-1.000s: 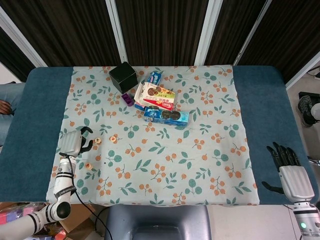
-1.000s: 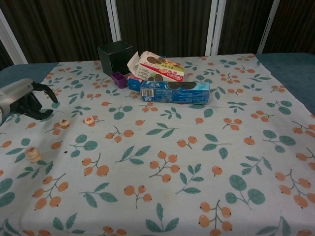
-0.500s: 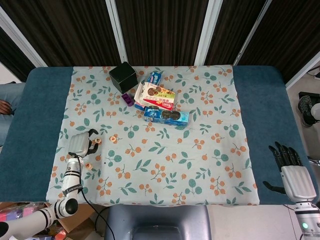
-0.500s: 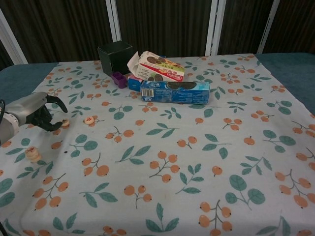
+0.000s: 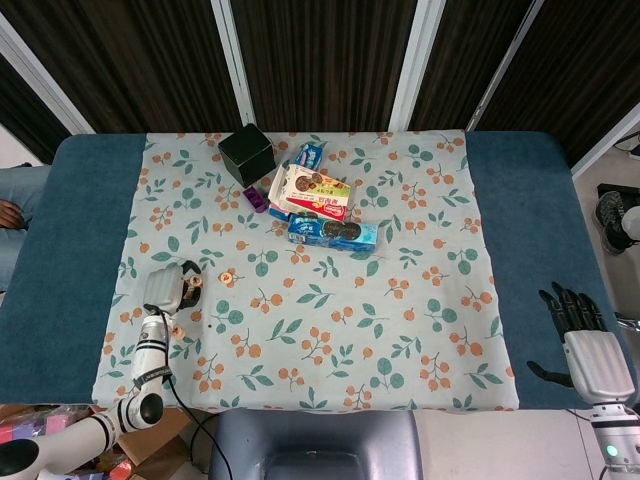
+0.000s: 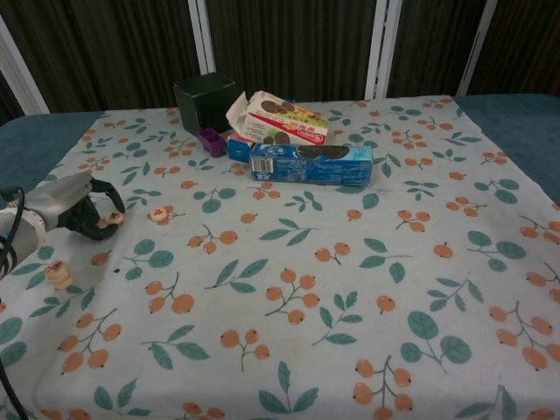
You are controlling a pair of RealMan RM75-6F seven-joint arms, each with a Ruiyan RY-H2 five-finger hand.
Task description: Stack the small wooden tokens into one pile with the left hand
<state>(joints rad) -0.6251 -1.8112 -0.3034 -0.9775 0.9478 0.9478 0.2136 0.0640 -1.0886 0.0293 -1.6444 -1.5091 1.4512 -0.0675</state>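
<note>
Three lots of small wooden tokens lie at the left of the floral cloth. My left hand (image 5: 163,290) (image 6: 70,210) is low on the cloth, its fingers curled around one token (image 5: 196,284) (image 6: 111,220), which lies between them at table level. A second single token (image 5: 228,278) (image 6: 158,213) lies just to the right of it. A short pile of tokens (image 5: 177,330) (image 6: 59,276) stands nearer the front edge, apart from the hand. My right hand (image 5: 580,335) rests at the far right, fingers spread and holding nothing.
At the back middle are a black box (image 5: 246,153) (image 6: 205,100), a small purple item (image 6: 212,140), an opened biscuit carton (image 5: 315,192) (image 6: 284,120) and a blue biscuit pack (image 5: 333,232) (image 6: 311,163). Blue table cover (image 5: 80,250) flanks the cloth.
My left hand has moved down onto the cloth, and its fingers are now around the nearest single token. The right hand has barely moved.
</note>
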